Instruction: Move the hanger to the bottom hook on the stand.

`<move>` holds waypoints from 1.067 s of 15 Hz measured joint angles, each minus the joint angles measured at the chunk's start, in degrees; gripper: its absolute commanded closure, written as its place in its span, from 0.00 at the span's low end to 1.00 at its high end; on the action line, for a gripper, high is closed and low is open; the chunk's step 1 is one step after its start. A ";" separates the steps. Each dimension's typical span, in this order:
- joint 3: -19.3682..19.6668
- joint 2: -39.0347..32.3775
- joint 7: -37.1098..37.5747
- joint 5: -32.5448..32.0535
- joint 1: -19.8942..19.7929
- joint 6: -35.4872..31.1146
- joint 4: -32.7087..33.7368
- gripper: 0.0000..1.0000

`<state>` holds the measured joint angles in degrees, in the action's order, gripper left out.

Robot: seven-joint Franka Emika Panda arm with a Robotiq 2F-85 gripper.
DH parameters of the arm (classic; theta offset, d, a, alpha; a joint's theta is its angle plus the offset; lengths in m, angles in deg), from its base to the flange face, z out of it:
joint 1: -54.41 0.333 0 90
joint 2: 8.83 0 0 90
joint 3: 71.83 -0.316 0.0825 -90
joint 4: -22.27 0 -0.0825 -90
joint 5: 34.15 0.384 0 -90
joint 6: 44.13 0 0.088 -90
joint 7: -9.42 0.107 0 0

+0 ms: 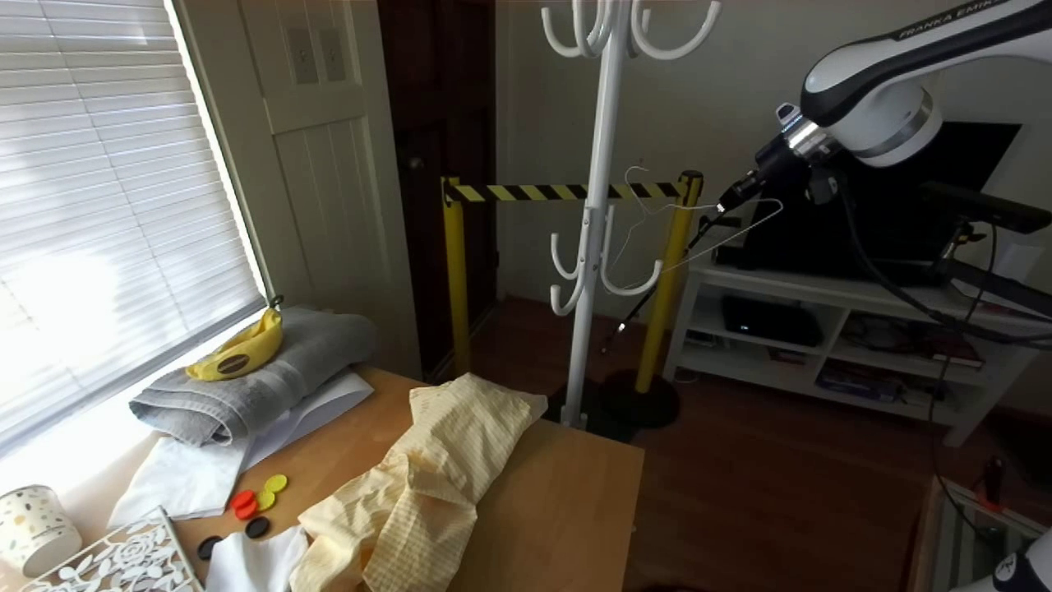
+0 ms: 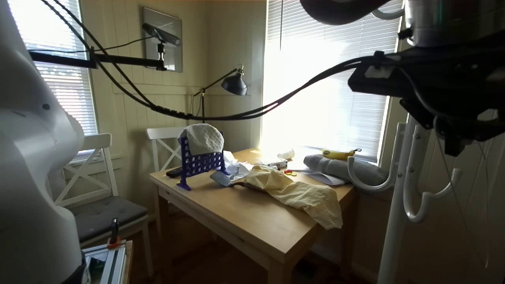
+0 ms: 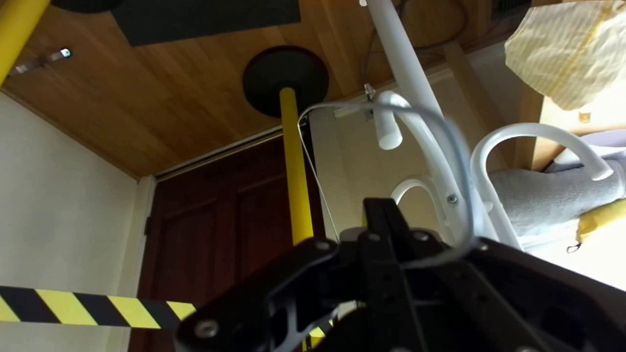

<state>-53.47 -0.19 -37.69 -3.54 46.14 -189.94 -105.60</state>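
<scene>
Closest to the lens sits the gripper (image 3: pixel 382 208), low in the wrist view, its fingers drawn together and, by the look of it, pinching the hanger (image 3: pixel 463 156); the wire loops out in front of them. In an exterior view the pinch falls on a shoulder of the hanger, between its outer corner and its crook (image 1: pixel 628 171).

The coming move turns on that crook. It lies from the gripper toward the stand (image 1: pixel 604 123), free of any hook as far as shows, and higher than the bottom hook (image 1: pixel 631 292) that curves out toward the arm (image 1: pixel 888 115). The hanger's long bar slopes down from arm side to stand side. How crook and hook line up in depth, I cannot tell. As I judge it, the hanging is not yet done; the crook must come over the hook's tip and then down, and the low corner of the wire may snag first.

Farther out, in that same view, the stand rises just off the far edge of the table (image 1: pixel 575 501), near its far right corner, with the striped barrier (image 1: pixel 526 192) behind. A yellow cloth (image 1: pixel 448 436) droops over that edge; a towel (image 1: pixel 308 353) lies by the left edge, a banana pouch (image 1: pixel 245 347) on top
</scene>
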 measured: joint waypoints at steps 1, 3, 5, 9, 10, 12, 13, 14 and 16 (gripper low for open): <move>-0.70 0.60 3.01 -1.58 -0.02 -1.87 -1.16 1.00; -1.66 2.16 8.48 -2.68 -0.02 -6.77 -3.35 0.98; -1.81 4.07 10.83 -3.01 -0.06 -8.30 -4.53 0.98; -1.79 5.12 11.74 -3.42 -0.22 -8.65 -5.25 1.00; -1.88 4.68 13.44 -4.68 -0.23 -10.23 -5.51 1.00; -2.55 2.95 18.17 -7.08 -0.20 -16.60 -6.90 1.00; -3.29 1.72 20.49 -7.78 -0.35 -20.37 -7.88 1.00; -4.27 0.32 22.57 -8.30 -0.60 -24.19 -8.95 1.00; -6.03 -2.94 27.66 -11.26 -1.04 -31.15 -10.90 1.00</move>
<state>-59.49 -3.13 -10.03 -14.80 45.10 -221.09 -116.50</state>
